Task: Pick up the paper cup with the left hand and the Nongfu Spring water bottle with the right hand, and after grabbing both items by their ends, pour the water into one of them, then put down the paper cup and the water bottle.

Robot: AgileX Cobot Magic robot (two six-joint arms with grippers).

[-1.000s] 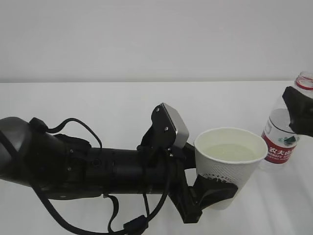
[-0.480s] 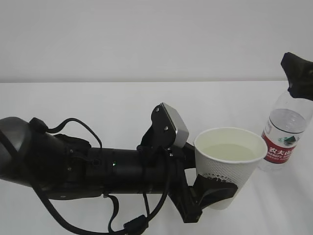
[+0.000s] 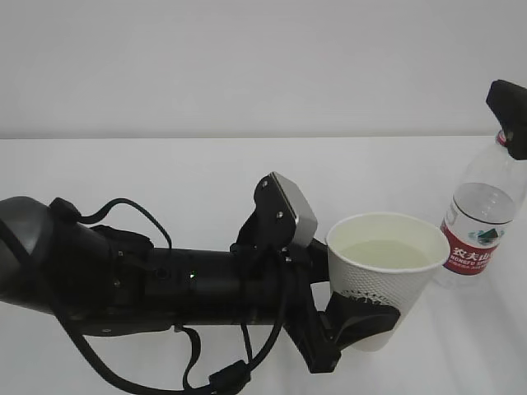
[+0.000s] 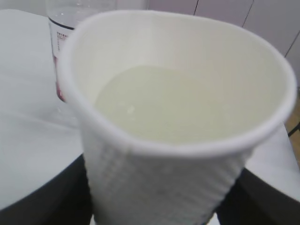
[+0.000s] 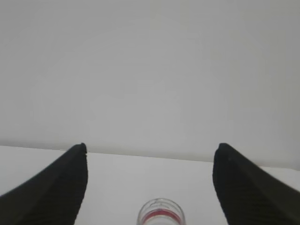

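Nearest, left hand (image 3: 362, 317): seen at lower right of centre in the exterior view, clamped around the lower part of the paper cup (image 3: 383, 276).
Paper cup: held upright, lower right of centre in the exterior view; its long axis runs vertically, the wide mouth facing up.
Water (image 4: 173, 105): seen inside the cup in the left wrist view, pale and level, filling it roughly halfway.
Nongfu Spring water bottle (image 3: 482, 222): stood upright on the white table (image 3: 165, 173) at the right edge of the exterior view, just behind and right of the cup, apart from it; its long axis is vertical, the open neck pointing up.
Right hand (image 5: 150, 180): spread wide and holding nothing; in the right wrist view its two dark fingers are seen either side of, and above, the bottle's red-ringed mouth.
Done, as judged: pouring appears finished and the bottle set down and released.
Left, as judged: the cup is yet to be put down and let go.
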